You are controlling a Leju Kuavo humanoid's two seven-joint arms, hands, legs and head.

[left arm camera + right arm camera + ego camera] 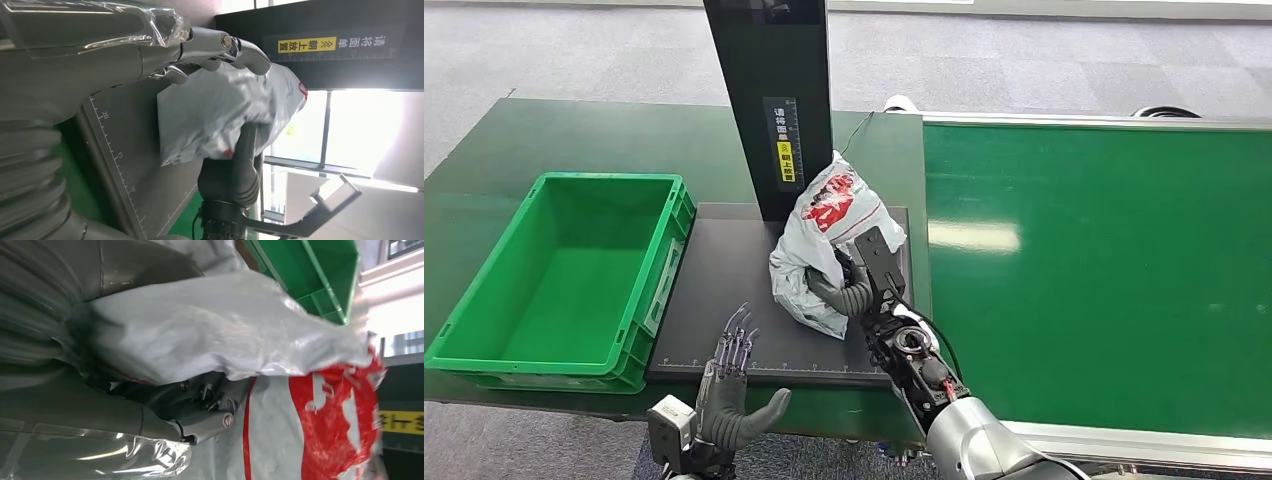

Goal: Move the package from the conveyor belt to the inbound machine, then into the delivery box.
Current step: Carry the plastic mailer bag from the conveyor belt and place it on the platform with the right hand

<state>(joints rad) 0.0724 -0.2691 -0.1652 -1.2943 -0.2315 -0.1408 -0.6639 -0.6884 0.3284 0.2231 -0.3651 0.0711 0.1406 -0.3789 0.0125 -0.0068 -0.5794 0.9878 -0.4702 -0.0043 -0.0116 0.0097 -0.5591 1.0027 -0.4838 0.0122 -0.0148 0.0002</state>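
The package is a grey plastic mailer bag with red print, standing on the black platform of the inbound machine in front of its dark post. My right hand grips the bag's near right side, thumb and fingers wrapped into the plastic. My left hand hovers with fingers spread at the platform's near edge, left of the bag, holding nothing; its fingers reach toward the bag. The green delivery box stands empty to the left of the platform.
The green conveyor belt stretches along the right, with a metal rim at its near and far edges. The machine and box sit on a dark green table. Grey carpet lies beyond.
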